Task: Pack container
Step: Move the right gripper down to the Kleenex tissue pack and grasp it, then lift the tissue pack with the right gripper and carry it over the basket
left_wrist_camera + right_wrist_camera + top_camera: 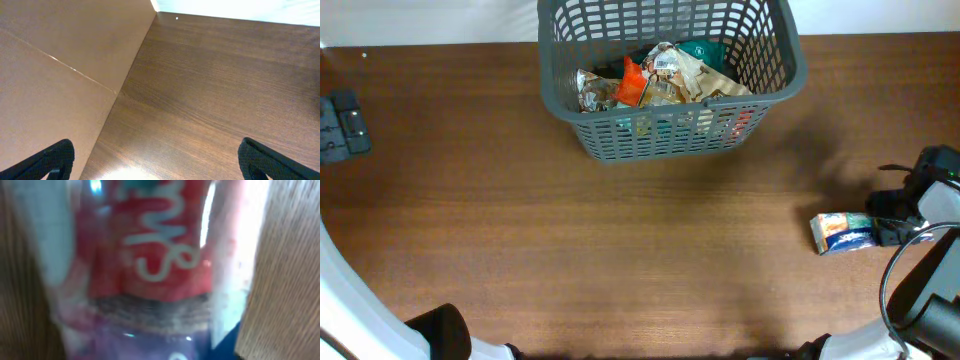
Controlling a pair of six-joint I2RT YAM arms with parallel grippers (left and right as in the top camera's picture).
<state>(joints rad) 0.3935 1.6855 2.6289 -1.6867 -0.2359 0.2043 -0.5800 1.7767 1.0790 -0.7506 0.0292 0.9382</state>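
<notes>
The container (pixel 775 92) is a large dark grey lattice basket at the top middle of the overhead view, with several snack packets (pixel 665 78) inside. One more snack packet (pixel 840 232), blue, white and orange, lies on the table at the far right. My right gripper (pixel 892 225) sits at its right end with a finger on each side. In the right wrist view the packet (pixel 150 255) fills the frame, blurred, and hides the fingers. My left gripper (pixel 155 152) is open and empty above bare table.
A black device (pixel 342 125) lies at the table's left edge. The left arm's base (pixel 438 332) is at the bottom left. A tan panel (pixel 55 75) fills the left of the left wrist view. The table (pixel 620 250) is brown wood.
</notes>
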